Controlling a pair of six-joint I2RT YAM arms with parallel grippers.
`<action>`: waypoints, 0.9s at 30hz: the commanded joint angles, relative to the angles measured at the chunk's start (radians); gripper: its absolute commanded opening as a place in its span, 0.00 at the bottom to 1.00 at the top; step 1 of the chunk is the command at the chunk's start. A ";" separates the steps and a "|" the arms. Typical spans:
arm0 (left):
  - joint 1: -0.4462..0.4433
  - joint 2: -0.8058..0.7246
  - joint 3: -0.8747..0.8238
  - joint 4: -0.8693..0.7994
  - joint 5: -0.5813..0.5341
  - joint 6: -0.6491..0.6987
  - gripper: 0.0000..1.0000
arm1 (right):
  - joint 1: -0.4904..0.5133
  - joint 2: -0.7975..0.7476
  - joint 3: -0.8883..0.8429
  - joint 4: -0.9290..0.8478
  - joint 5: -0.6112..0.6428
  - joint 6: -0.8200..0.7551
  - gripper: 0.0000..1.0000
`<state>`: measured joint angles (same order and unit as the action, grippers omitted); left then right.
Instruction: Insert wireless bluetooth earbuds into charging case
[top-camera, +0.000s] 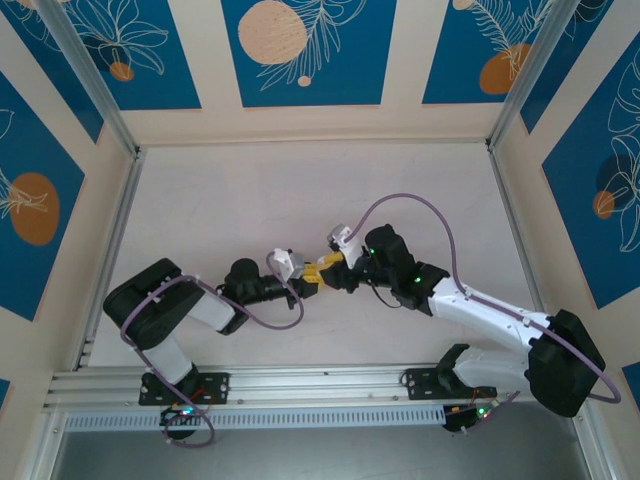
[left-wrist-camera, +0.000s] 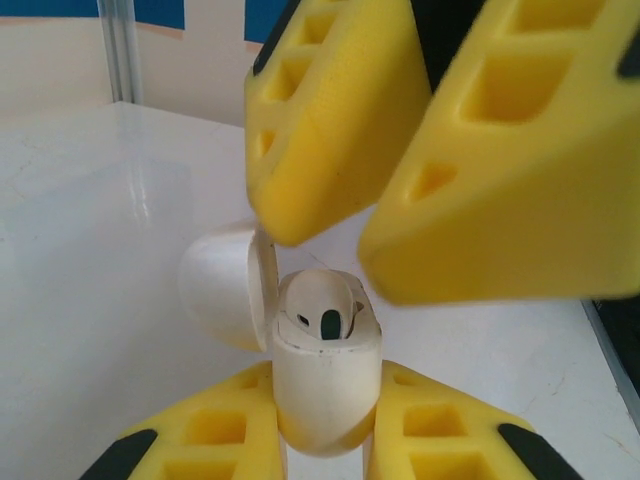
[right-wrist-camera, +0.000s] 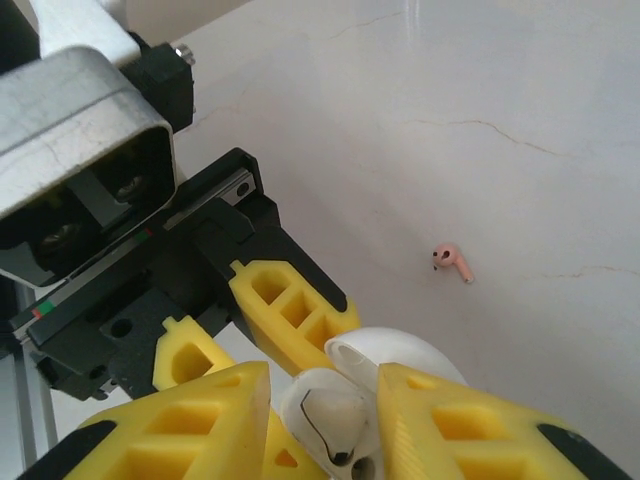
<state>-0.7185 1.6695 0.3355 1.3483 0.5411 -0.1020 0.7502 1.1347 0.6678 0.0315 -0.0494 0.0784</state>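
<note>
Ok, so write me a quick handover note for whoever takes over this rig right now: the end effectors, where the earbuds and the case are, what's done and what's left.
Left end effector: shut on the charging case, holding it with its lid swung open.
Right end effector: open and empty, fingers poised just over the case's mouth.
Earbuds: the seated earbud is in the case; the loose earbud lies on the table, apart from both arms.
Done: one earbud in.
Left: pick up the loose earbud with the right arm, seat it beside the first, then probably close the lid.
</note>
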 joint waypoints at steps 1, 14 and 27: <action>-0.003 -0.037 -0.022 0.059 -0.009 0.047 0.19 | -0.042 -0.060 0.034 -0.032 -0.074 0.053 0.34; -0.004 -0.042 -0.091 0.049 -0.075 0.145 0.19 | -0.281 0.038 0.183 -0.357 -0.213 0.279 0.35; -0.003 -0.048 -0.116 0.053 -0.096 0.168 0.19 | -0.423 0.369 0.302 -0.734 -0.023 0.403 0.35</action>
<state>-0.7185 1.6444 0.2337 1.3636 0.4583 0.0372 0.3298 1.4902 0.9474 -0.5800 -0.1192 0.4335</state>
